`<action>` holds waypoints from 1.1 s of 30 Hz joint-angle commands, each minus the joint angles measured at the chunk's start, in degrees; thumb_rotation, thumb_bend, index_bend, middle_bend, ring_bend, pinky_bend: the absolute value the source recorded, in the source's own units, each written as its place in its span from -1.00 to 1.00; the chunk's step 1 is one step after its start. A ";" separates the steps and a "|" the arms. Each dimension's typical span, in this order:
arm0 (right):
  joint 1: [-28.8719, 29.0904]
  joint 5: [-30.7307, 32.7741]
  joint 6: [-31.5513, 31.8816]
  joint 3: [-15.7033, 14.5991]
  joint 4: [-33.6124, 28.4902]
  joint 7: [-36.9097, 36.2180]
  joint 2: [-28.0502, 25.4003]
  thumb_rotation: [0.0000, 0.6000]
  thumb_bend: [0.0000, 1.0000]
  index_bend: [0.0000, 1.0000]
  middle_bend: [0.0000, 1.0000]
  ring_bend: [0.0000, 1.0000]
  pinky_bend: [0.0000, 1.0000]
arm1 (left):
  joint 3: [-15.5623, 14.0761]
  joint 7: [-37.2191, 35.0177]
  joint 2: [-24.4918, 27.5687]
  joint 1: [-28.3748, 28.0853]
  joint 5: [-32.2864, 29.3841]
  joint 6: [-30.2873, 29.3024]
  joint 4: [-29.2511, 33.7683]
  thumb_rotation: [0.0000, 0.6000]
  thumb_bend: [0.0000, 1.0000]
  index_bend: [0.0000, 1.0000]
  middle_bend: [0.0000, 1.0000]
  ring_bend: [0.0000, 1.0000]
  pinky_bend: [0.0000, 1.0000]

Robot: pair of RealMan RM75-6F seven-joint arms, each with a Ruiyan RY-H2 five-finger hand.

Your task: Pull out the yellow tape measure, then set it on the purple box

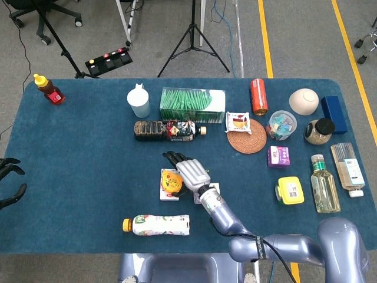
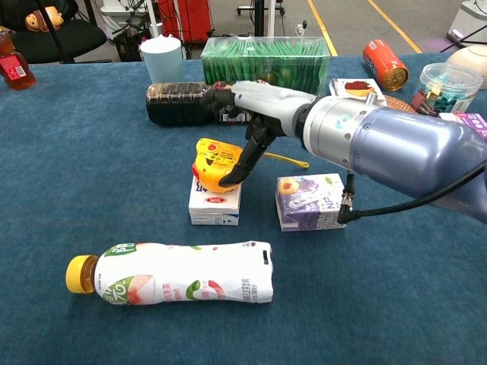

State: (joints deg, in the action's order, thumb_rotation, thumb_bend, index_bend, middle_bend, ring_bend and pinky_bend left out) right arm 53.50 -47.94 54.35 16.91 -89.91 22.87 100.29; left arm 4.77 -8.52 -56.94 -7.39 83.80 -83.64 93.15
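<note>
Yellow tape measure sits on top of a small white carton near the middle of the blue table, with a thin strip of its blade drawn out to the right. In the head view the tape measure is mostly in sight, just left of the right hand. The purple box lies just beside the white carton, on its right and apart from it; from the head camera the forearm hides almost all of it.

From the chest camera the right hand reaches in from the right, palm down, above the tape measure. Its thumb angles down and its tip touches the right side of the yellow case. The other fingers stretch forward over the dark bottle behind and are not wrapped round anything. Whether a finger presses the far side of the case cannot be told, so a real grip is not clear.

The left hand is cut off by the left edge of the head view. Only a few dark fingertips, spread apart, show over the table's left rim, holding nothing.

A white drink bottle with a yellow cap lies on its side in front of the two boxes.
</note>
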 commanded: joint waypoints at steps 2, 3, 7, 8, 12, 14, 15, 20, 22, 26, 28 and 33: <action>-0.03 -0.39 0.16 -0.58 1.12 -0.06 0.03 1.00 -0.76 -1.00 -0.86 -0.78 -0.52 | -0.05 0.03 0.03 0.09 0.07 -0.12 0.05 1.00 -0.35 -0.14 -0.39 -0.56 -0.44; -0.08 -0.47 0.14 -0.67 1.26 -0.17 -0.03 1.00 -0.76 -1.00 -0.86 -0.78 -0.52 | -0.07 0.07 0.03 0.11 0.07 -0.12 0.10 1.00 -0.35 -0.14 -0.39 -0.56 -0.44; -0.36 -0.72 -0.17 -0.87 1.41 -0.80 -0.74 1.00 -0.76 -1.00 -0.86 -0.78 -0.53 | -0.09 0.32 -0.01 0.12 0.07 -0.13 0.36 1.00 -0.35 -0.14 -0.39 -0.56 -0.44; -0.40 -0.80 -0.15 -0.87 1.41 -0.90 -0.85 1.00 -0.76 -1.00 -0.86 -0.78 -0.53 | -0.10 0.36 -0.02 0.12 0.07 -0.12 0.40 1.00 -0.35 -0.14 -0.39 -0.56 -0.44; -0.40 -1.85 -0.45 -0.57 1.70 -1.73 -1.83 1.00 -0.76 -1.00 -0.86 -0.78 -0.55 | -0.03 0.69 -0.04 0.08 0.09 -0.19 0.75 1.00 -0.34 -0.14 -0.39 -0.56 -0.44; -0.34 -2.13 -0.93 -0.49 1.77 -2.10 -2.39 1.00 -0.76 -1.00 -0.85 -0.78 -0.55 | -0.02 0.88 0.02 0.12 0.08 -0.26 0.92 1.00 -0.35 -0.14 -0.39 -0.56 -0.44; -0.31 -2.17 -1.17 -0.44 1.53 -2.12 -2.93 1.00 -0.76 -1.00 -0.85 -0.78 -0.55 | -0.03 0.97 0.06 0.15 0.06 -0.30 0.98 1.00 -0.35 -0.14 -0.39 -0.56 -0.44; -0.04 -1.16 -2.68 -1.13 -0.84 -0.77 -5.88 1.00 -0.76 -1.00 -0.83 -0.77 -0.55 | 0.00 0.97 -0.02 0.20 -0.20 -0.21 0.92 1.00 -0.35 -0.14 -0.39 -0.56 -0.44; 0.15 0.04 -3.27 -1.68 -2.21 0.33 -7.16 1.00 -0.76 -1.00 -0.83 -0.77 -0.55 | 0.00 0.90 -0.12 0.13 -0.21 -0.07 0.75 1.00 -0.35 -0.14 -0.39 -0.56 -0.44; 1.01 3.00 -3.85 -2.83 -5.76 2.98 -9.08 1.00 -0.75 -1.00 -0.82 -0.77 -0.55 | 0.12 0.56 -0.48 -0.09 -0.28 0.19 0.30 1.00 -0.35 -0.14 -0.39 -0.56 -0.44; 1.85 4.19 -4.01 -3.13 -6.50 4.13 -9.15 1.00 -0.75 -1.00 -0.81 -0.77 -0.55 | 0.16 0.38 -0.65 -0.19 -0.21 0.27 0.09 1.00 -0.35 -0.14 -0.39 -0.56 -0.44; 3.27 6.21 -3.62 -3.11 -6.17 5.18 -8.35 1.00 -0.75 -0.98 -0.79 -0.76 -0.55 | 0.13 -0.04 -0.79 -0.13 -0.21 0.23 -0.40 1.00 -0.35 -0.14 -0.39 -0.56 -0.44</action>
State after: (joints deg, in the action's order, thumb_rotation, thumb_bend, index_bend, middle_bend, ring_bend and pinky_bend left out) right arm 56.57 -42.01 50.63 13.82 -96.20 27.84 91.74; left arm 4.91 -8.52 -57.71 -7.54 83.60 -83.40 92.78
